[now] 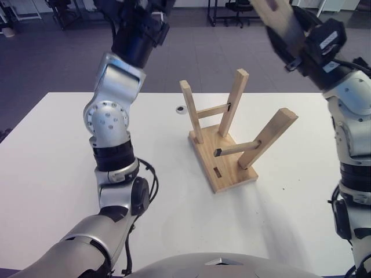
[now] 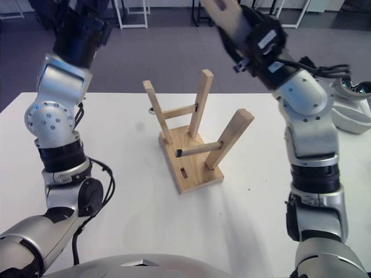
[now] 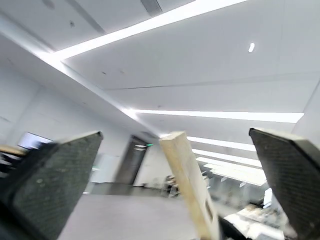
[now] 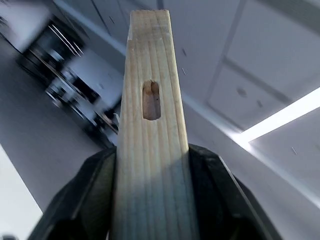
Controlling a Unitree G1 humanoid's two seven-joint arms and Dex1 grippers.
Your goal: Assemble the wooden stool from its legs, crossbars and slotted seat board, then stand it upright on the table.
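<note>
Grey floor (image 1: pixel 52 63) and some chairs (image 1: pixel 237 8) lie behind a white tabletop (image 1: pixel 52 150). Near the middle of the tabletop, a bit closer to its back edge, the stool lies upside down. Its seat (image 1: pixel 231 175) rests flat on the tabletop and three legs stick up from it.

The back left leg (image 1: pixel 191 110) and the back right leg (image 1: pixel 233 101) stand at the end of the seat that is nearer the back edge. A short bar (image 1: pixel 212 111) joins these two. The third leg (image 1: pixel 268 138) stands at the front right corner of the seat and leans out toward the right edge of the tabletop. A second bar (image 1: pixel 236 149) is stuck into this leg at one end. Its other end hangs free over the seat. Below that free end there is a small slot (image 1: pixel 218 171) in the seat with nothing in it.

The right gripper (image 2: pixel 246 35) is high up, above the back right part of the tabletop. It is clamped tight on the loose leg (image 4: pixel 150 125), which pokes out past the fingers. That leg has a small hole (image 4: pixel 151 100) in its side.

The left arm is lifted high over the back left part of the tabletop. The left gripper (image 3: pixel 175 150) is spread wide with nothing in it, and its dark pads (image 3: pixel 55 180) are far apart.
</note>
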